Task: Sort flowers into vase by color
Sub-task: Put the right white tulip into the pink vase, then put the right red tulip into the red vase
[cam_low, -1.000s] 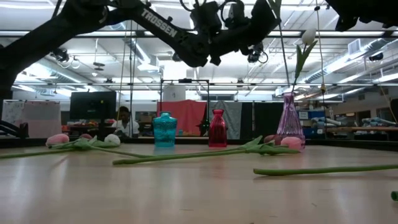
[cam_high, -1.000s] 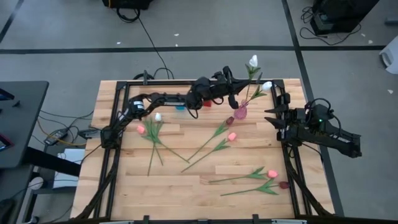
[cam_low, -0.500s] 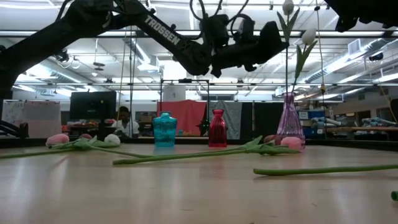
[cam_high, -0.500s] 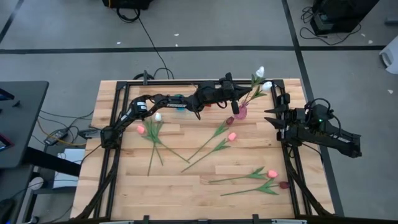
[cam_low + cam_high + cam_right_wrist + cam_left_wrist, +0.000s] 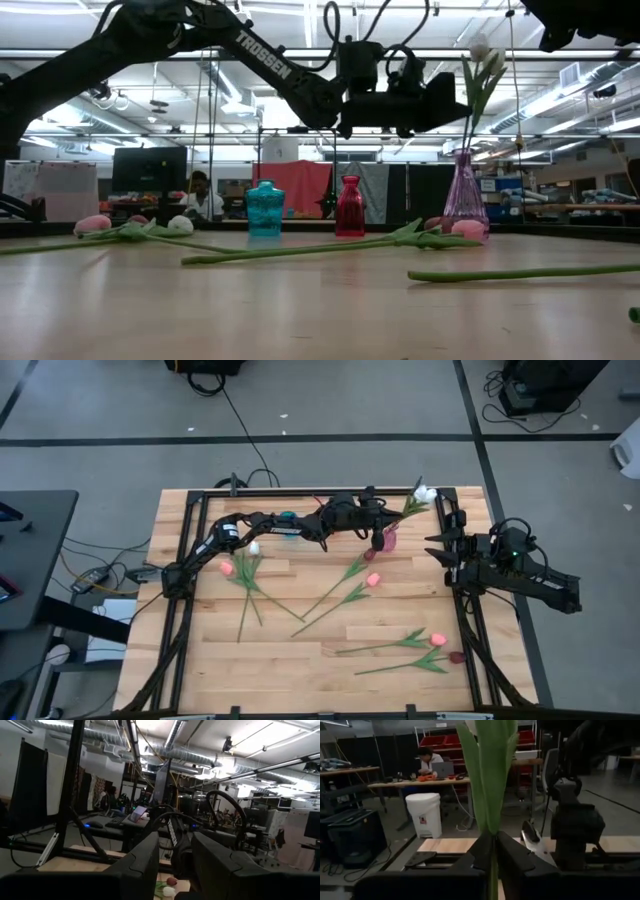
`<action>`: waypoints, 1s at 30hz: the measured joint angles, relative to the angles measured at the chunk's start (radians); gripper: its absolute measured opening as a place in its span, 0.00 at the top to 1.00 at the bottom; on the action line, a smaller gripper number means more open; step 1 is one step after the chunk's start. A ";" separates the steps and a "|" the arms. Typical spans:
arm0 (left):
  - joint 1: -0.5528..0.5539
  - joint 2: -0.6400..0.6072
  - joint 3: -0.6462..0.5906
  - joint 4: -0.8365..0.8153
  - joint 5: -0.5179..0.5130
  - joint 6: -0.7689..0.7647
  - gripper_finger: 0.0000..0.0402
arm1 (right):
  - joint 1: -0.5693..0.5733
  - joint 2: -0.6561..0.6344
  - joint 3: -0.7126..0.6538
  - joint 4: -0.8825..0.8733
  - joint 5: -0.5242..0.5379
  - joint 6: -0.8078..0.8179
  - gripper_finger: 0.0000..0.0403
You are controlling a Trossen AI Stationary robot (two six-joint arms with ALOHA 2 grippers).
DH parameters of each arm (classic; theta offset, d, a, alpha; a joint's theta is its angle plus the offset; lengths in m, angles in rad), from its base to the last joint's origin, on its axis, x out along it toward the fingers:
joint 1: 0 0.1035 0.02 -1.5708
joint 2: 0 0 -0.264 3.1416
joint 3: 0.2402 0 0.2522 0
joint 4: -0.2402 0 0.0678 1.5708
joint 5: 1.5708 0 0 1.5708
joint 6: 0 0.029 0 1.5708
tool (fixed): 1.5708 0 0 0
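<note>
My left gripper (image 5: 458, 103) is shut on a white tulip (image 5: 480, 46) and hovers just above the purple vase (image 5: 465, 195) at the table's far right; in the high view the gripper (image 5: 385, 522) sits beside the vase (image 5: 388, 541). A second white tulip (image 5: 496, 62) stands in that vase. In the left wrist view, green leaves (image 5: 490, 770) rise from the gripper (image 5: 492, 854). Pink, white and dark red tulips lie flat on the table (image 5: 372, 579) (image 5: 254, 547) (image 5: 457, 657). My right gripper (image 5: 440, 550) waits open at the right edge. My left gripper pinches the white tulip's stem (image 5: 493, 870) between its two fingers, just below the leaves. The fingers come level from the table's left and lie across the stem. The tulip stands upright, lifted clear of the table, and its lower stem (image 5: 466, 135) reaches down to the vase's mouth.
A teal vase (image 5: 265, 208) and a red vase (image 5: 350, 206) stand along the far edge, left of the purple one. A black frame (image 5: 200, 495) borders the table. Loose tulips are scattered left (image 5: 227, 568), centre and near right (image 5: 437, 639). A person sits behind the table (image 5: 200, 192).
My left gripper has come down over the purple vase, and turned from slanted to level. The held white tulip has gone from tilted to upright and come down, so that it stands beside the white tulip in the vase.
</note>
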 joint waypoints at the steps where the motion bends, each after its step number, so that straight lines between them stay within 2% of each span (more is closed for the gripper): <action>1: 0.000 0.000 0.000 -0.003 0.006 0.005 0.89 | 0.000 0.000 0.000 -0.003 0.000 0.000 0.68; 5: 0.002 -0.008 0.000 -0.057 -0.007 0.043 0.78 | 0.000 0.000 0.000 -0.010 0.002 0.000 0.68; 10: 0.008 -0.074 0.000 -0.261 -0.071 0.153 0.64 | 0.000 0.000 0.000 -0.021 0.011 0.000 0.68; 14: 0.007 -0.158 0.000 -0.515 -0.126 0.251 0.61 | 0.000 0.000 0.000 -0.031 0.031 0.000 0.68; 18: -0.021 -0.239 0.001 -0.745 -0.135 0.268 0.61 | 0.000 0.000 0.000 -0.035 0.046 -0.004 0.68; 20: -0.042 -0.254 0.004 -0.867 -0.135 0.227 0.61 | 0.000 0.000 0.000 -0.035 0.046 -0.004 0.68; 24: -0.089 -0.241 -0.001 -1.142 -0.168 0.045 0.61 | 0.000 0.000 0.000 -0.034 0.047 -0.004 0.68; 27: -0.120 -0.233 -0.001 -1.299 -0.224 -0.085 0.61 | 0.000 0.000 0.000 -0.033 0.047 -0.004 0.68; 30: -0.144 -0.221 0.000 -1.378 -0.234 -0.177 0.61 | 0.000 0.000 0.000 -0.031 0.046 -0.001 0.68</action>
